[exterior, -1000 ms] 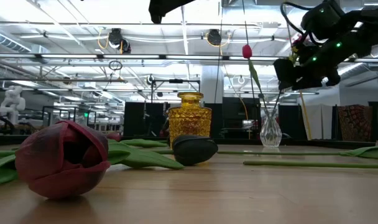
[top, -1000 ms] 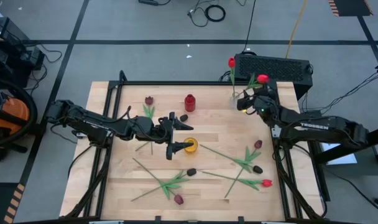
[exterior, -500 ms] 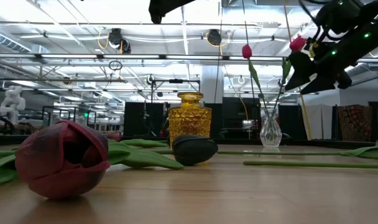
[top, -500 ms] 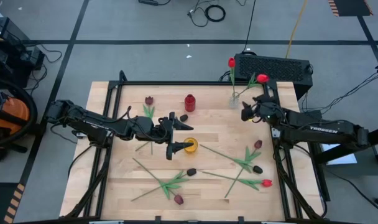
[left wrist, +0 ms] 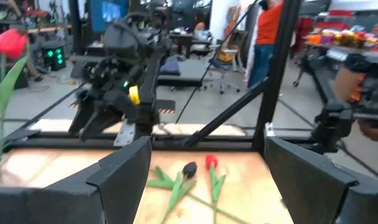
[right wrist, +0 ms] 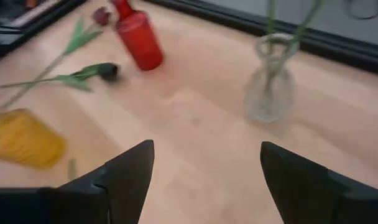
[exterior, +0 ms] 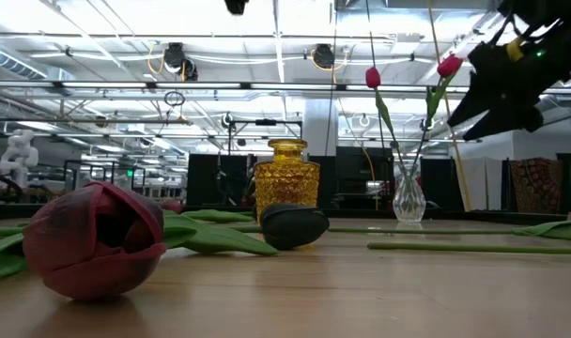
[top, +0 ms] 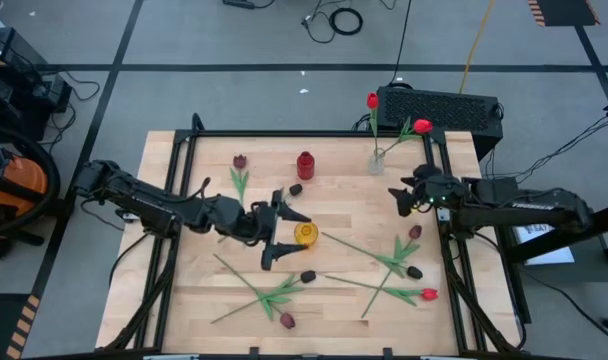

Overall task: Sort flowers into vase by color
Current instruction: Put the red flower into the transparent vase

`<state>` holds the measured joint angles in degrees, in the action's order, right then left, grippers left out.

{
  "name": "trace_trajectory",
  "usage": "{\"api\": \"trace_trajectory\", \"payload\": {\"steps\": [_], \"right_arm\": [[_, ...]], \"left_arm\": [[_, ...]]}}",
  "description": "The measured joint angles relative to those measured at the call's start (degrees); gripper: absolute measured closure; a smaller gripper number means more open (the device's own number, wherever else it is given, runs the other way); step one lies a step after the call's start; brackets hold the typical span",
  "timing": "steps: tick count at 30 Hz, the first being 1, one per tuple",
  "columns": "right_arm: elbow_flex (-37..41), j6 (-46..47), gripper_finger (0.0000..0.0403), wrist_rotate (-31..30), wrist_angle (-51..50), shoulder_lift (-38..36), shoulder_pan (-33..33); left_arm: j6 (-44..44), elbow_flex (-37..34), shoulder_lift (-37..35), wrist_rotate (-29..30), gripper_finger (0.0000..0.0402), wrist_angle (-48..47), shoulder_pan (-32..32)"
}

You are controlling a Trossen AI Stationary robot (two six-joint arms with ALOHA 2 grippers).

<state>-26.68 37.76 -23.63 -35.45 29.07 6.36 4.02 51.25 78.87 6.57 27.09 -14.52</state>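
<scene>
Several flowers lie flat on the wooden table [top: 184,300]: a maroon one [top: 240,161] at the far left, a red one [top: 428,294] and dark ones [top: 414,271] at the near right, a maroon head [exterior: 98,239] near the front. Two red flowers [top: 422,126] stand with their stems in the clear vase [top: 376,160]. My left gripper [top: 282,238] hangs open just left of the yellow vase [top: 305,233], touching nothing. My right gripper [top: 402,197] is open, near side of the clear vase, with nothing between its fingers [right wrist: 130,168].
A red vase [top: 305,164] stands far centre with a dark flower head [top: 296,188] beside it. A black frame [top: 284,133] rims the table. A black box [top: 439,105] sits behind the far right corner. Bare wood lies between the yellow and clear vases.
My right gripper has drawn back from the clear vase toward the table's near edge and tipped downward; the red flowers stay standing in the vase. My left gripper has swung a little toward the near edge beside the yellow vase.
</scene>
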Motion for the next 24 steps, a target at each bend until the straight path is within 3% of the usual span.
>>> {"api": "trace_trajectory", "payload": {"steps": [4,15,24], "right_arm": [[0.0,1.2,0.0117,0.7,0.4,-0.8,-3.3],[-1.0,0.1,0.0117,13.1,7.4,-1.0,-7.3],[-5.6,-3.8,0.0117,13.0,9.7,-1.1,-12.0]], "left_arm": [[-0.6,3.3,1.6,0.0,0.0081,-1.9,-2.2],[-3.8,15.8,13.9,-0.1,0.0081,-10.8,-4.8],[-4.5,26.1,27.0,-0.6,0.0081,-14.6,-4.8]]}}
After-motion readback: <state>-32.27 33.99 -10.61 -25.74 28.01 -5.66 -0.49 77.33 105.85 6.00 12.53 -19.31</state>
